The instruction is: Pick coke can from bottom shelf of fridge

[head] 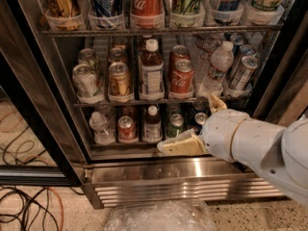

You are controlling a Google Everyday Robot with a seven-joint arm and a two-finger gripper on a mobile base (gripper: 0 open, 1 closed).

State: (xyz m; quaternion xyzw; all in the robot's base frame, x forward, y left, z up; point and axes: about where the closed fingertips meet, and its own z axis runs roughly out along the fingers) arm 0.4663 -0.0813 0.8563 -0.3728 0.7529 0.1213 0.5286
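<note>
The coke can, red with a silver top, stands on the bottom shelf of the fridge, in the second lane from the left. My gripper is open at the shelf's right front, to the right of the coke can and not touching it. One cream finger lies along the shelf's front edge below the green can. The other finger points up by the middle rack. A brown bottle stands between the coke can and the green can.
A clear bottle stands left of the coke can and a dark can sits behind my gripper. The middle rack holds cans and bottles just above. Cables lie on the floor at left, crinkled plastic below.
</note>
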